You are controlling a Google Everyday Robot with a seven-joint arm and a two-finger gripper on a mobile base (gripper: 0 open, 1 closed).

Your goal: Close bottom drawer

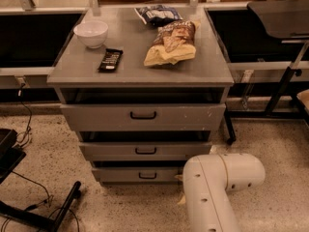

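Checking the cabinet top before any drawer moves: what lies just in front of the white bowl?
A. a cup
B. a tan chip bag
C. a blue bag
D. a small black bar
D: the small black bar lies just in front of the white bowl on the left of the cabinet top. The gripper is partly hidden behind the white arm, low right by the bottom drawer.
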